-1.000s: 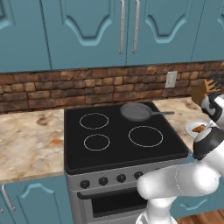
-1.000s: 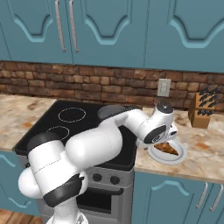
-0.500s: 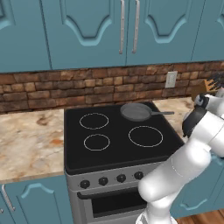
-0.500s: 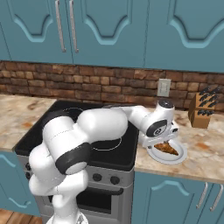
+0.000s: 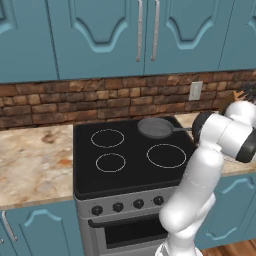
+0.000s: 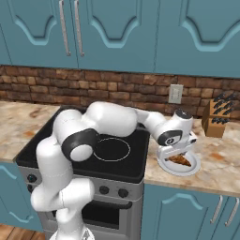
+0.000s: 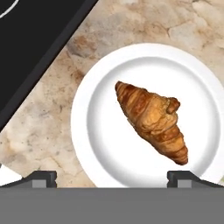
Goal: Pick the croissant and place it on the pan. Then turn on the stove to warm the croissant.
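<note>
While the croissant [image 7: 151,120] is lying diagonally on the white plate [image 7: 100,144] at frame center, we are hovering our end effector [image 7: 112,177], fingertips spread wide and empty, above it; descending squarely astride its thick middle looks best.

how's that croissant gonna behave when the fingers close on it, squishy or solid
The croissant looks layered and flaky, so it probably crushes or sheds crumbs under a hard squeeze. It is small against its plate, so likely light. It lies flat and tapers to narrow tips, so it should not roll, though it may slide on the smooth plate if the open tool nudges it.
</note>
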Available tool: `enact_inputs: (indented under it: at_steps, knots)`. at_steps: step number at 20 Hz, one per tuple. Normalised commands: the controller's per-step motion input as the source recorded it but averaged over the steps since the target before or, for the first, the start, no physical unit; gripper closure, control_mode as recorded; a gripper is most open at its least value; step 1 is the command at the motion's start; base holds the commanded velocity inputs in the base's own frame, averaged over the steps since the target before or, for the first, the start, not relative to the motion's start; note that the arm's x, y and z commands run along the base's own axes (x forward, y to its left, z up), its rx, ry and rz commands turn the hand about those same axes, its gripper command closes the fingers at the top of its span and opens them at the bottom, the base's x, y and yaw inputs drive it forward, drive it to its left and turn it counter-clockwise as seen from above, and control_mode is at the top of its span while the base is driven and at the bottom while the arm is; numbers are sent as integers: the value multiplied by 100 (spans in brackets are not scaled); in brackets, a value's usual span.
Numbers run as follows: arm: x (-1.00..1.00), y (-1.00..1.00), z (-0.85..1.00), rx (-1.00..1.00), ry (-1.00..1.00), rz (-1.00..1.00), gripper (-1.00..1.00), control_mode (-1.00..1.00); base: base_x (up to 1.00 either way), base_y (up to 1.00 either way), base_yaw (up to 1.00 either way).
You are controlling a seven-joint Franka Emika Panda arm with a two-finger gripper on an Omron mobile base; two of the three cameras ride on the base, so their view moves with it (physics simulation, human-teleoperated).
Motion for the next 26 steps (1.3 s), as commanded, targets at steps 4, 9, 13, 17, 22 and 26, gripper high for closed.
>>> enact_inputs:
  at_steps: [4,9,13,17,22,26]
  knots:
    - [14,-12,-17,0,0,0,-100,-100,0,0,0]
    - [10,-11,-16,0,0,3,-100,-100,0,0,0]
    - [15,-10,-7,0,0,7,-100,-100,0,0,0]
    - [11,0,-4,-4,0,8,-100,-100,0,0,0]
    - [0,2,-13,-10,0,8,-100,-100,0,0,0]
    - [8,21,-26,-16,0,6,-100,-100,0,0,0]
